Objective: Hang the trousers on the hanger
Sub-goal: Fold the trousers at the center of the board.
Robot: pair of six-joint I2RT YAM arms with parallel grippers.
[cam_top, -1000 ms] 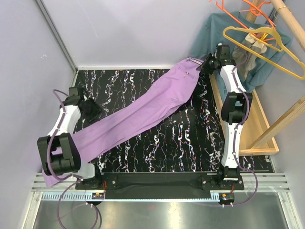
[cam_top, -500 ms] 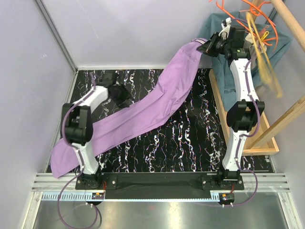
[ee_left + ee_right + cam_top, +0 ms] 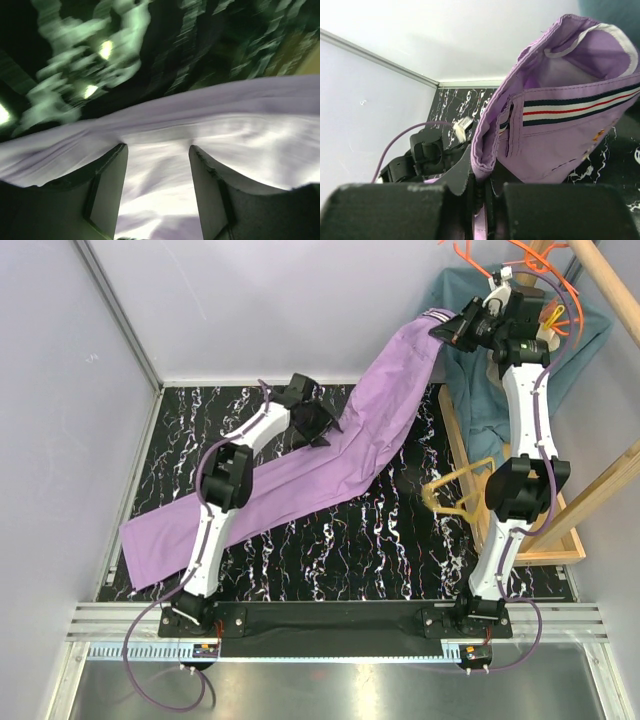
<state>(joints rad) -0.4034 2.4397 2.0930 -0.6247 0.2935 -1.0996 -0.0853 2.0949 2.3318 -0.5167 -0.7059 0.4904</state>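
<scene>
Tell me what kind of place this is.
Probably a robot test cell for clothes handling, not a home: two robot arms bolted at the edge of a marbled table, trousers draped across it, plain panel walls close around, and a wooden rack with orange hangers beside it.

R pincer [image 3: 450, 330] holds trousers [image 3: 340, 455] waistband high; hanger [image 3: 458, 475] by wood tray [image 3: 550, 553].

The left arm [image 3: 205, 540] and right arm [image 3: 524, 400] are wearing white shells, with black housings sitting at the joints. Thin purple cables [image 3: 124, 665] are looping at the lower left of the frame, and the left fingers [image 3: 107, 192] are showing dark grey
</scene>
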